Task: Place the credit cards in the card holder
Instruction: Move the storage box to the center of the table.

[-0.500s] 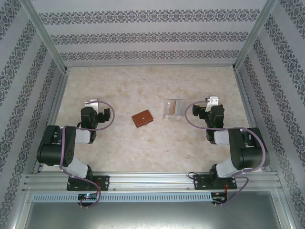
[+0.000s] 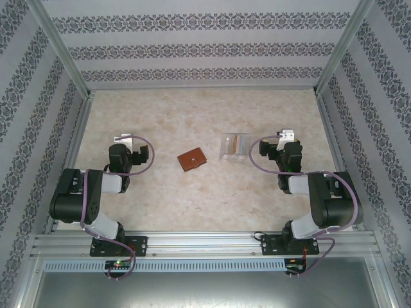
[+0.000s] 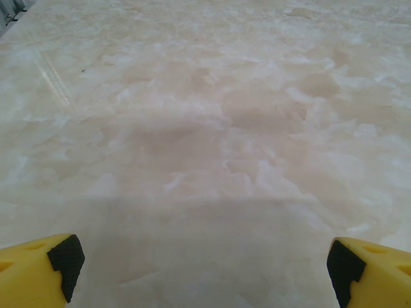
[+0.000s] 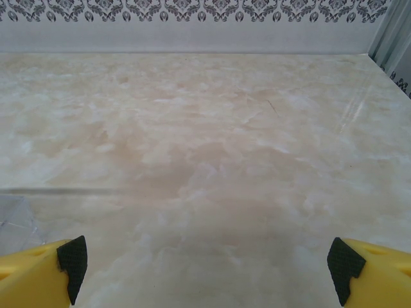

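Step one pending: left gripper point(image 3: 205, 269) and right gripper point(image 4: 205, 269) gape empty, orange-and-grey credit cards point(image 2: 238, 142) rest inside the clear plastic box point(image 2: 226, 149), reddish-brown leather card holder point(image 2: 192, 159) left of it; next, extract a card.

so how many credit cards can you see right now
2 that I can make out, both inside the clear plastic box: an orange/tan card and a pale grey card beside it. They look tiny from above, so more may be hidden.
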### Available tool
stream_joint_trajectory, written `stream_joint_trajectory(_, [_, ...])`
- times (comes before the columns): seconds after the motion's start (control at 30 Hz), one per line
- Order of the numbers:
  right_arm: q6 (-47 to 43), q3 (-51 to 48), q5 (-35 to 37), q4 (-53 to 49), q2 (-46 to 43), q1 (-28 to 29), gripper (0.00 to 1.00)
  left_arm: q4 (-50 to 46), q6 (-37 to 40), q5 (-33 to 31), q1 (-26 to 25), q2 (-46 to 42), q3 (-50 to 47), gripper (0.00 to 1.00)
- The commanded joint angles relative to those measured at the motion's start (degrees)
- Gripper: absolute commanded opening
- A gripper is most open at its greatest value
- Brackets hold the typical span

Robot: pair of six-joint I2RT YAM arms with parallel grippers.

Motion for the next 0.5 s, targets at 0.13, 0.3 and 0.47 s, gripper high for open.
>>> stream_joint_trajectory(0.13, [-0.09,1.23,-1.38,0.30,0.27,-0.38,0.98,1.54,1.21,0.70,-0.34,-0.23,0.92,0.99])
stream_joint_trajectory(0.3, [0.15,1.18,-2.32,0.30,0.17,-0.91,0.98,1.71,1.28,0.66,-0.34,-0.32,0.85,0.99])
stream_joint_trajectory(0.47, [0.23,5.72,-5.24,-17.25,-8.40,-0.51,0.98,2.48,2.84,-4.51,-3.25,-6.01,-2.01,0.99])
